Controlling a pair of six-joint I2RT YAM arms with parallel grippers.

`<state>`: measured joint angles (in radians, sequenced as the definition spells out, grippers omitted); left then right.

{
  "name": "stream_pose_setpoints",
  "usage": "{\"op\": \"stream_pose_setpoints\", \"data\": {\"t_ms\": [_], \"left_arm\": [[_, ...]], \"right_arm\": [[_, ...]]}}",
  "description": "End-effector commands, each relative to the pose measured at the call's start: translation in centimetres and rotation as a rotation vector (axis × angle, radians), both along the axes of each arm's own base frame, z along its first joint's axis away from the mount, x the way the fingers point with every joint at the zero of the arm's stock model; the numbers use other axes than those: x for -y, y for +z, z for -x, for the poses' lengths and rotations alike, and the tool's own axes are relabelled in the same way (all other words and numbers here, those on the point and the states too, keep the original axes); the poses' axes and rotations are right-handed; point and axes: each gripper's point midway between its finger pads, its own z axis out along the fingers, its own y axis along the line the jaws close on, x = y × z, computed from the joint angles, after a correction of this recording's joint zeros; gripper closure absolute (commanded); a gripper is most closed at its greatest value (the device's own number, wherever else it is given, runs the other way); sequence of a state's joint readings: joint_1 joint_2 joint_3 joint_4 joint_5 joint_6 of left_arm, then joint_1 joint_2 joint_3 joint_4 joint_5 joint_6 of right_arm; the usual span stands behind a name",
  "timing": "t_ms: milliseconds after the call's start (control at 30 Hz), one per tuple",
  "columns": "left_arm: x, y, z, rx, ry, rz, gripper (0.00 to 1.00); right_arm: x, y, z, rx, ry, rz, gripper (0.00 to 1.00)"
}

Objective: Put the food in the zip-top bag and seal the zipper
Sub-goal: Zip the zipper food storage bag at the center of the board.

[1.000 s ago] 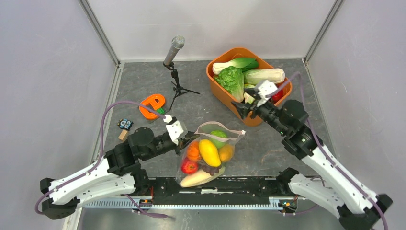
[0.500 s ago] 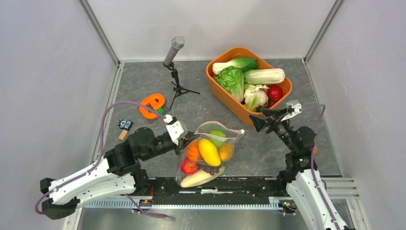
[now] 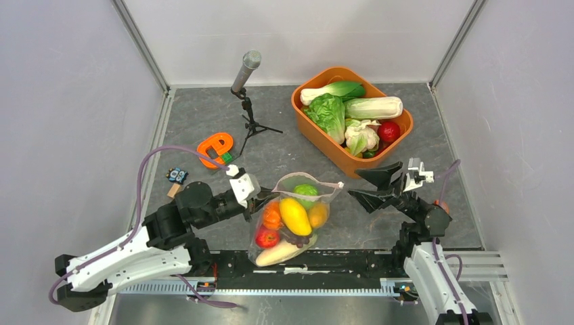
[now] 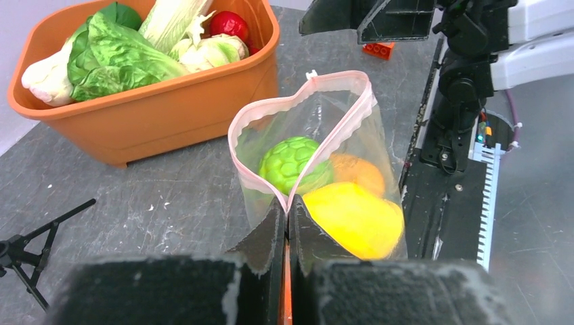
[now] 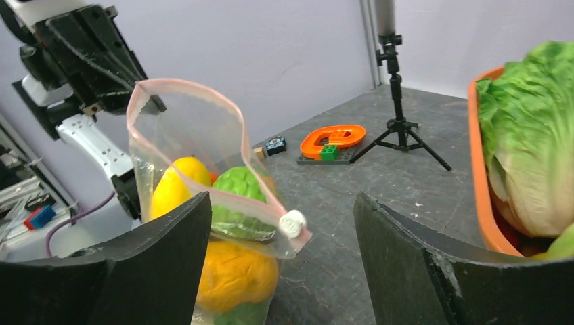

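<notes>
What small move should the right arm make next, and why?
Probably ease the open right pincer forward to the white tab at the free end of the zipper and close on it. The left pincer pinches the other end of the zip-top bag, food sits inside, and the mouth gapes open.

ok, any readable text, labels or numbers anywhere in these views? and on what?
No text can be read in any view.
On the orange loop-shaped piece: its outline resembles a "P", but no print shows on it.
On the small blue-topped block next to it: dark marks on top, too small to read.
On the zip-top bag and the orange tub: no print visible.
</notes>
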<state>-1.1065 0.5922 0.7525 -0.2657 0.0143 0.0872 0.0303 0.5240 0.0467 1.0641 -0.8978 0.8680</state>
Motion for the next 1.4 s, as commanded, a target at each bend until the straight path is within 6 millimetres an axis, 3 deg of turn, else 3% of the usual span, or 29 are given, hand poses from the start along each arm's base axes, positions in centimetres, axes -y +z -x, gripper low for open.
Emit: {"op": "stream_pose_setpoints", "data": {"t_ms": [0, 167, 300, 500, 700, 767, 933, 1133, 1367], "left_arm": [[-0.3, 3.3, 0.9, 0.072, -0.046, 0.094, 0.98], [-0.2, 3.4, 1.3, 0.070, -0.065, 0.102, 0.98], [0.5, 3.5, 1.9, 0.055, -0.111, 0.102, 0.98], [1.4, 3.4, 2.6, 0.026, -0.168, 0.084, 0.98], [1.1, 3.7, 3.2, 0.015, -0.183, 0.094, 0.98], [1.0, 3.8, 3.5, 0.014, -0.196, 0.099, 0.98], [1.1, 3.5, 3.6, 0.005, -0.209, 0.086, 0.98], [1.1, 3.6, 3.8, 0.001, -0.213, 0.084, 0.98], [0.9, 3.8, 3.9, 0.007, -0.213, 0.091, 0.98]], "right_arm": [[-0.8, -0.1, 2.2, 0.102, 0.093, 0.067, 0.18], [-1.5, -1.1, 3.7, 0.122, 0.187, 0.122, 0.16], [-2.1, -1.5, 3.5, 0.095, 0.215, 0.109, 0.15], [-3.5, -3.6, 1.8, 0.030, 0.226, 0.153, 0.18], [-3.0, -5.9, -1.2, -0.006, 0.095, 0.227, 0.15], [-3.4, -6.3, -1.3, -0.025, 0.123, 0.239, 0.15], [-4.6, -4.6, 0.1, 0.007, 0.221, 0.180, 0.16], [-6.2, -3.1, 2.4, 0.062, 0.357, 0.152, 0.25], [-6.2, -2.2, 4.1, 0.054, 0.431, 0.088, 0.46]]}}
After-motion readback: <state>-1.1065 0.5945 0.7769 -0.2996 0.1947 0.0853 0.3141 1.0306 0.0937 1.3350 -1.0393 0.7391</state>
